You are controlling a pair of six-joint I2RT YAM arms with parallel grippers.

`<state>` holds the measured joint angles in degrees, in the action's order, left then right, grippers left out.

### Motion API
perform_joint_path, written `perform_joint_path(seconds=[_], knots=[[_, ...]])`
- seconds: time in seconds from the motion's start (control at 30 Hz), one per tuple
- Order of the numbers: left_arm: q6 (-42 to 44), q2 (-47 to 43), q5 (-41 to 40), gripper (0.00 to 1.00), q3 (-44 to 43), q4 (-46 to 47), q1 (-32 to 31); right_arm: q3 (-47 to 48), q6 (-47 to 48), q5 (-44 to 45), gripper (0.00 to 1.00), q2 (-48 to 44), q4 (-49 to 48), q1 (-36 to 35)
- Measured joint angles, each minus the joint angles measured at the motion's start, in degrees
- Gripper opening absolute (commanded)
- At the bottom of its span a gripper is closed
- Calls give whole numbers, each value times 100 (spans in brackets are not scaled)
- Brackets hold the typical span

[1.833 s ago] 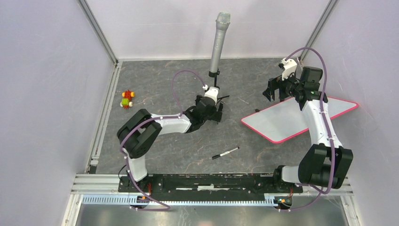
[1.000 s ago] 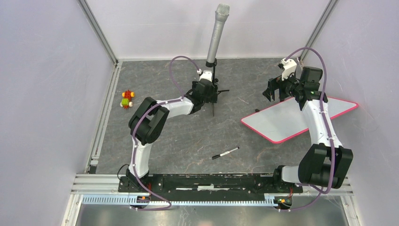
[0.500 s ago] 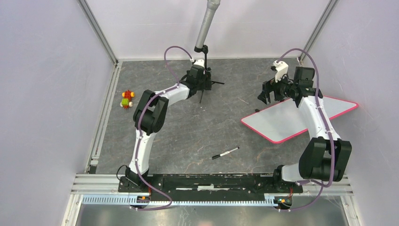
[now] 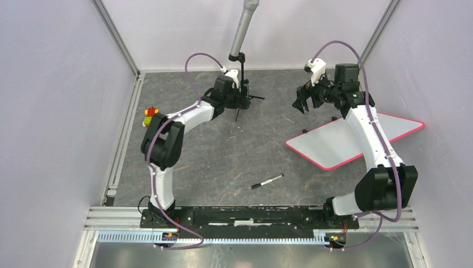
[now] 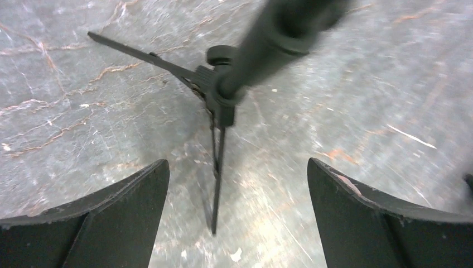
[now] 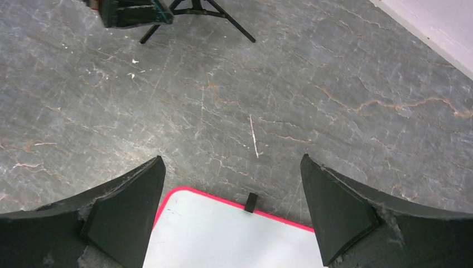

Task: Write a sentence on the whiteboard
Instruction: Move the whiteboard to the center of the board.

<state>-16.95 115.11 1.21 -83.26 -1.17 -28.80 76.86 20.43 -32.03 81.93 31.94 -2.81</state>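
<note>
Nearest the arm bases, a black marker (image 4: 266,181) lies flat on the grey worktop (image 4: 212,162), with nothing touching it. Further back on the right the whiteboard (image 4: 351,142) lies flat too, well apart from the marker, its face partly hidden by the right arm. The right fingers (image 6: 122,218) hang spread wide over bare worktop just beyond the board's far left edge, holding nothing. A small black clip (image 6: 251,202) on the pink rim shows between them. Near the left edge sits a small red, yellow and green toy (image 4: 149,116). Farthest back, the left fingers (image 5: 128,218) are spread wide and empty, close to the tripod foot of a microphone stand (image 5: 220,100) but not gripping it.
</note>
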Motion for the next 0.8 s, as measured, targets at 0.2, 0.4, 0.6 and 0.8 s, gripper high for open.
perform_joint_path(seconds=[0.2, 0.4, 0.6, 0.8], knots=[[732, -1464, 925, 98, 1176, -52, -197, 50, 31, 170, 97, -140, 293, -7], [2111, -1303, 2094, 95, 1099, -1080, -667, 380, 221, 837, 89, -179, 890, -9], [2347, -1248, 2339, 95, 1235, -1244, -861, 710, 404, 1674, 84, 588, 1453, -57], [2339, -1646, 2317, 95, 1705, -1196, -802, 632, 192, 2129, 76, 1255, 1705, -245]])
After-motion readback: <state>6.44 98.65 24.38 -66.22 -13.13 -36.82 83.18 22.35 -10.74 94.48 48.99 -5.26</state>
